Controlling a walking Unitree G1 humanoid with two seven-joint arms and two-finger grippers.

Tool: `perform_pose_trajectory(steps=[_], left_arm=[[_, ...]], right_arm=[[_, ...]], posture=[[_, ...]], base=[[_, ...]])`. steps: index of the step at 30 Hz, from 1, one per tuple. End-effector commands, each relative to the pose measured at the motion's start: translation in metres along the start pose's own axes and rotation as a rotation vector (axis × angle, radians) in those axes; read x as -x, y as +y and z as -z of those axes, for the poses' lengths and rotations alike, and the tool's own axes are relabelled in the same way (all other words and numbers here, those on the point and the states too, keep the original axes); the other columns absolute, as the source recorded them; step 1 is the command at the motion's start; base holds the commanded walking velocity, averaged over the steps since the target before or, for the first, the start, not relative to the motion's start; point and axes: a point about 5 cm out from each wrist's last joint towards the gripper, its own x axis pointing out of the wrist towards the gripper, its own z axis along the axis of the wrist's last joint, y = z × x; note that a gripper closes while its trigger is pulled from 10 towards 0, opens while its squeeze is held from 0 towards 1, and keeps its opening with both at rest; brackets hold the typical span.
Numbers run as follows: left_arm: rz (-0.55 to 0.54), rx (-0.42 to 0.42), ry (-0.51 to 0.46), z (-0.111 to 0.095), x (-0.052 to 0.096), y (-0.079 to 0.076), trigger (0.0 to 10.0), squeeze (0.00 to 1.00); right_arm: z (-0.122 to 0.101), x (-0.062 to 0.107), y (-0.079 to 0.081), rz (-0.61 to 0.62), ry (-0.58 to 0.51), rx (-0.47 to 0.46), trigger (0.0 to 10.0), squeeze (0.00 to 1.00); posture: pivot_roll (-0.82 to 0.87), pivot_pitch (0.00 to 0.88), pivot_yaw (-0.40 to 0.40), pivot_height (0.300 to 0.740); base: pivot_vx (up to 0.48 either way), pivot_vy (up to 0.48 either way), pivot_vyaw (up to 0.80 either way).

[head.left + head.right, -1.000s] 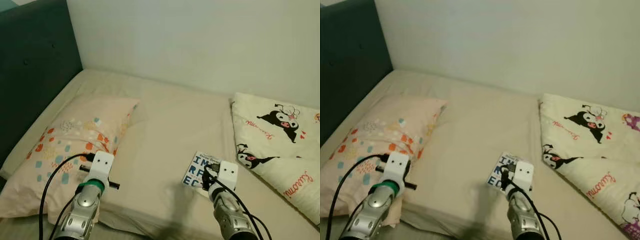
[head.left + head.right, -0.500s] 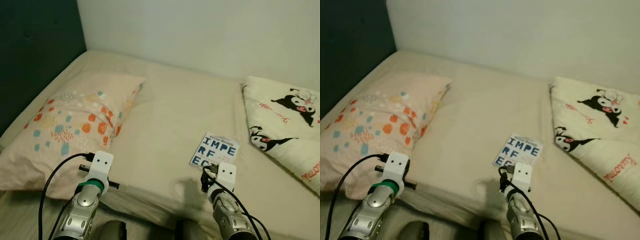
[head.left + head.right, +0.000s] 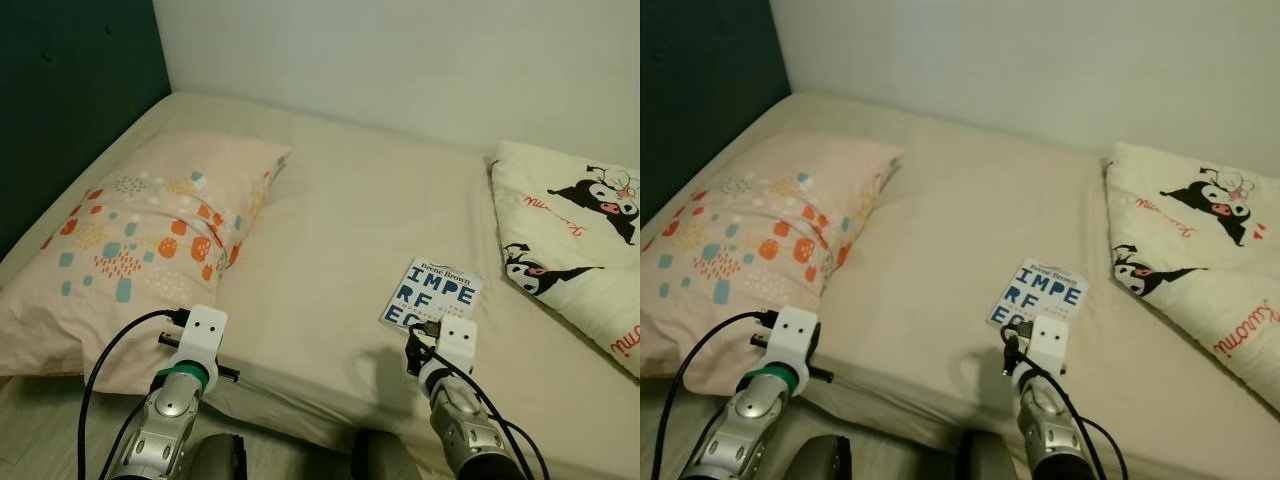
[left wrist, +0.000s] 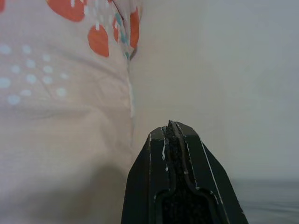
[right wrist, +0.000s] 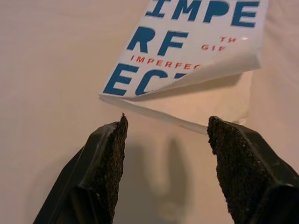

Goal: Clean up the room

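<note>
A white paperback book (image 3: 432,294) with large blue letters on its cover lies flat on the beige bed (image 3: 340,220), toward the near edge and right of the middle. In the right wrist view its cover corner curls up a little off the pages beneath. The right claw (image 5: 166,154) is released, its two black fingers (image 5: 106,158) spread wide just short of the book's near edge, not touching it. From the head views the right arm reaches over the bed edge directly below the book.

To the left of the book, well apart, a peach pillow (image 3: 140,240) with orange and blue spots rests near the dark headboard (image 3: 70,100). The left claw (image 4: 174,135) is clenched with nothing in it, hovering near the pillow's lower corner above the sheet. On the right side of the bed lies a cream blanket (image 3: 570,230) printed with black cartoon figures, near the book but apart from it. A pale wall (image 3: 400,60) runs behind the bed.
</note>
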Motion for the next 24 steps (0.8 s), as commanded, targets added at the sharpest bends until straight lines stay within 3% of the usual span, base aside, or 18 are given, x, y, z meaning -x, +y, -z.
perform_pose_trajectory(steps=[1, 5, 7, 11, 12, 13, 18, 24], left_arm=[[0.018, -0.036, 0.033, 0.011, 0.005, -0.004, 10.0, 0.0], [0.033, -0.062, 0.019, 0.012, 0.008, -0.005, 10.0, 0.0], [0.141, -0.191, -0.014, 0.02, 0.02, -0.011, 10.0, 0.0], [0.159, -0.22, -0.004, 0.027, 0.026, -0.011, 10.0, 0.0], [0.141, -0.225, 0.023, 0.035, 0.031, -0.008, 10.0, 0.0], [0.106, -0.216, 0.045, 0.041, 0.034, -0.003, 10.0, 0.0], [0.057, -0.197, 0.066, 0.045, 0.038, 0.001, 10.0, 0.0], [0.017, -0.18, 0.007, 0.034, 0.041, 0.016, 10.0, 0.0]], right_arm=[[-0.002, -0.003, 0.0, -0.002, 0.016, -0.004, 10.0, 0.0], [-0.007, -0.006, 0.001, -0.004, 0.016, -0.011, 10.0, 0.0], [-0.019, -0.011, 0.004, 0.0, 0.007, -0.043, 10.0, 0.0], [-0.023, -0.013, 0.005, 0.0, 0.008, -0.056, 10.0, 0.0], [-0.025, -0.014, 0.006, 0.003, 0.011, -0.068, 10.0, 0.72], [-0.024, -0.015, 0.006, 0.007, 0.026, -0.082, 10.0, 1.0], [-0.021, -0.016, 0.005, 0.013, 0.065, -0.109, 10.0, 1.0], [-0.013, -0.016, 0.002, 0.045, 0.13, -0.243, 10.0, 1.0]], posture=[[0.12, 0.015, -0.02, 0.615], [0.12, 0.015, -0.02, 0.615], [0.12, 0.015, -0.02, 0.615], [0.12, 0.015, -0.02, 0.615], [0.13, 0.032, -0.045, 0.615], [0.14, 0.036, -0.053, 0.615], [0.17, 0.051, -0.061, 0.615], [0.2, 0.08, -0.046, 0.615]], base=[[0.0, 0.0, 0.0], [0.0, 0.0, 0.0], [0.0, 0.0, 0.0], [0.0, 0.0, 0.0], [0.0, 0.0, 0.0], [0.0, 0.0, 0.0], [0.0, 0.0, 0.0], [0.0, 0.0, 0.0]])
